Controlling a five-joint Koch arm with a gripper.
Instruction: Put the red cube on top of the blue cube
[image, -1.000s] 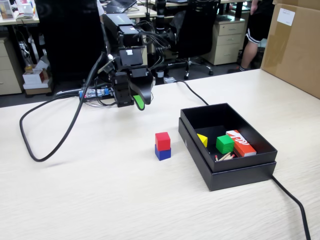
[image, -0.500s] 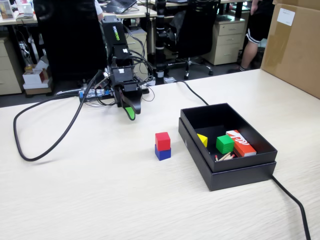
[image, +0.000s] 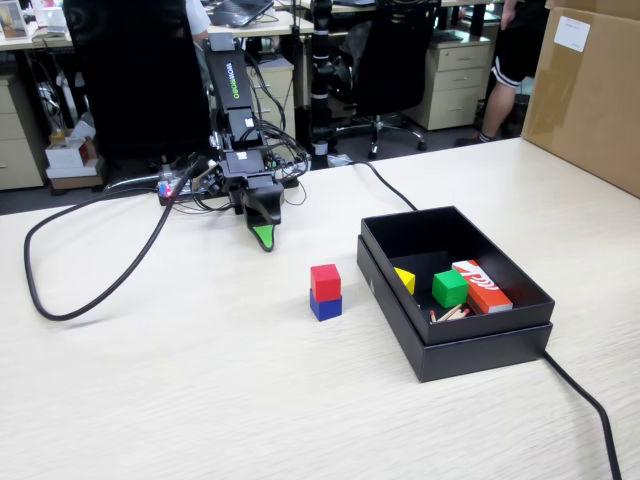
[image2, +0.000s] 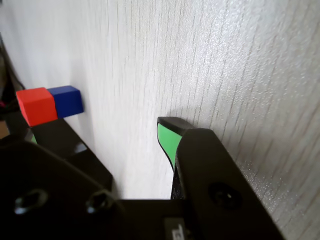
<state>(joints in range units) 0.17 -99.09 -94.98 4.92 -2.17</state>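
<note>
Since a second ago the arm has folded back toward its base, and its gripper (image: 264, 238) now points down, near the table (image: 200, 380) — whether it is apart or together I cannot tell. Right of the stack sits a black box (image: 470, 345). Well apart from the gripper, the red cube (image: 325, 281) rests on the blue cube (image: 326, 306).

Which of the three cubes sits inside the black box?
The green cube, beside the orange-red box in the black box. The red cube is stacked on the blue cube out on the table.
</note>
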